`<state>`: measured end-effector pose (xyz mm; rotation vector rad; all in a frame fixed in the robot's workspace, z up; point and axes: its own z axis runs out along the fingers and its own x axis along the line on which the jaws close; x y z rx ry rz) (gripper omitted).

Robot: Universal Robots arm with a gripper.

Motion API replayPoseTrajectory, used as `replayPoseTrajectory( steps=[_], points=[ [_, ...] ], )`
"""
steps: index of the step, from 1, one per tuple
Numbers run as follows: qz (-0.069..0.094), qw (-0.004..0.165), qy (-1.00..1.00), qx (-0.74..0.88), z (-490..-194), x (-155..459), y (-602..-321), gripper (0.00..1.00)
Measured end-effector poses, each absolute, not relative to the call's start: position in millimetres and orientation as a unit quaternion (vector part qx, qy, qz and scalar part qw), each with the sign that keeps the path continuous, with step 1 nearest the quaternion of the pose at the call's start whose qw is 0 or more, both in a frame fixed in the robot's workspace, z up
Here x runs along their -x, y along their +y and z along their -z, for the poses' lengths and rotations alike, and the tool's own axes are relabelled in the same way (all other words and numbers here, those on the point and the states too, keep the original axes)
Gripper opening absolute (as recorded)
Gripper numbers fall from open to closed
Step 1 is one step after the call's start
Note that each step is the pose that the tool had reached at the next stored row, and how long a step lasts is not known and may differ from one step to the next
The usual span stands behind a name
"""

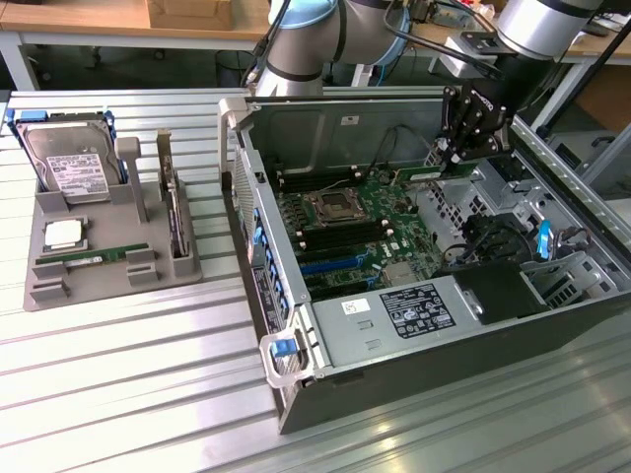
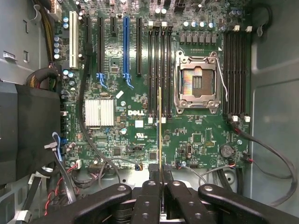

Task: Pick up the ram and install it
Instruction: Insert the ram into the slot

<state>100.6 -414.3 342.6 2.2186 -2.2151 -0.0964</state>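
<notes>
tool (image 2: 161, 185) is pinching the ram (image 1: 424, 176), hovering over the motherboard (image 2: 196, 135) | stick seemingly sitting off the black slots (image 2: 157, 60) | care: keeping it upright, squaring its edge to one slot

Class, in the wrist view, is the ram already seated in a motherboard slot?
No: the gripper clamps the ram edge-on, above the motherboard.

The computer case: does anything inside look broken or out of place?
Nothing looks broken or spilled. The processor socket sits empty; the gripper holds the ram above the motherboard.
</notes>
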Motion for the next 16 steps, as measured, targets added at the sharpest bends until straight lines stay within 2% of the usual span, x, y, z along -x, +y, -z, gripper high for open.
replayPoseTrajectory(
  steps=[16],
  points=[
    [0.031, 0.003, -0.706, -0.707, -337.7, -100.6, -414.3, 0.12]
  ],
)
